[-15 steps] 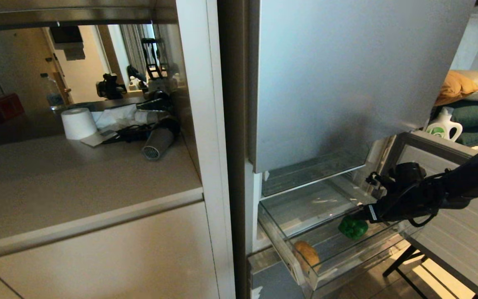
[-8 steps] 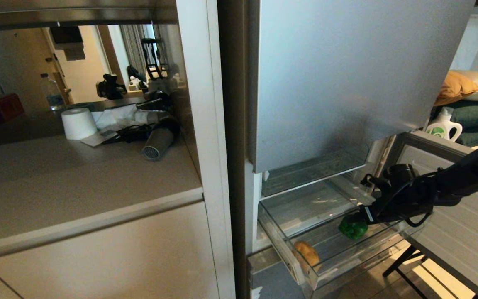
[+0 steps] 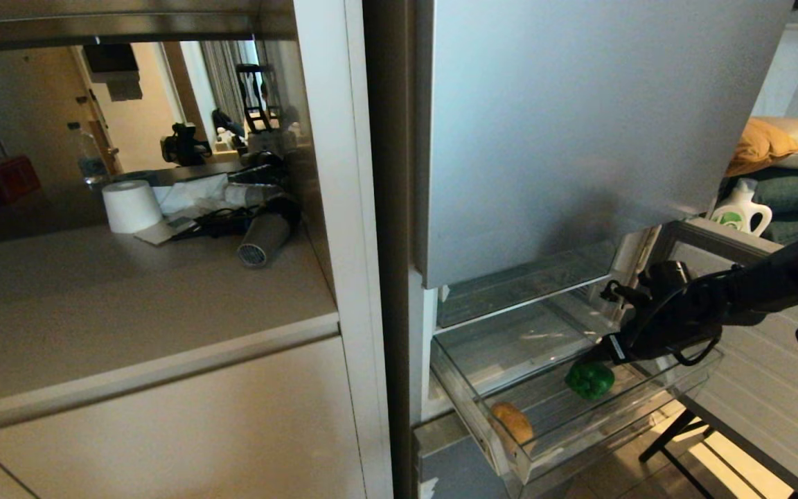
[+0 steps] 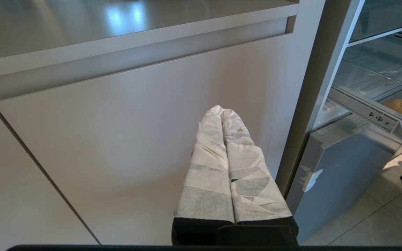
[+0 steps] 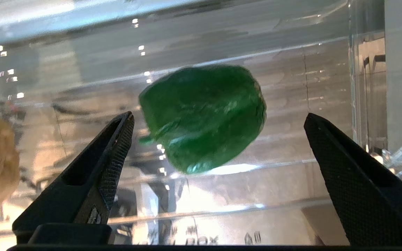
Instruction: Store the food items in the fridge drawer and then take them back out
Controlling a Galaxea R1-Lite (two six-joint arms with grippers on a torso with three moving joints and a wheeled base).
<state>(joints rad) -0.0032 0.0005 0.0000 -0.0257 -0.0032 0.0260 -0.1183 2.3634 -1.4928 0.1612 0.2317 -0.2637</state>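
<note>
Right gripper (image 3: 589, 359) hangs over the pulled-out fridge drawer (image 3: 510, 454), jaws spread wide and empty, and in the right wrist view the green bell pepper (image 5: 204, 116) sits framed between the two fingertips (image 5: 119, 139), touching neither. In the head view the pepper (image 3: 589, 380) lies on the drawer floor toward the right-hand end, just at the gripper's 6 o'clock. The potato (image 3: 512, 424) rests well apart from it, at about 8 o'clock from the pepper, tucked against the clear front wall.

Both items are in the drawer, so my read is that the gripper is lining up over the pepper.

Risks now. The pepper is glossy and lumpy; a pinch landing off its middle could squirt it sideways and send it rolling along the smooth floor toward the potato. The drawer's side wall stands close to one fingertip, so a wide descent may clip the rim.

The pepper lies on its side: a small green nub, probably the stem, points to about 8 o'clock in the wrist view. Its long axis runs roughly 8 to 2 there.

Left gripper (image 4: 223, 139) is parked by the cabinet front (image 4: 124, 132), its wrapped fingers pressed together.
</note>
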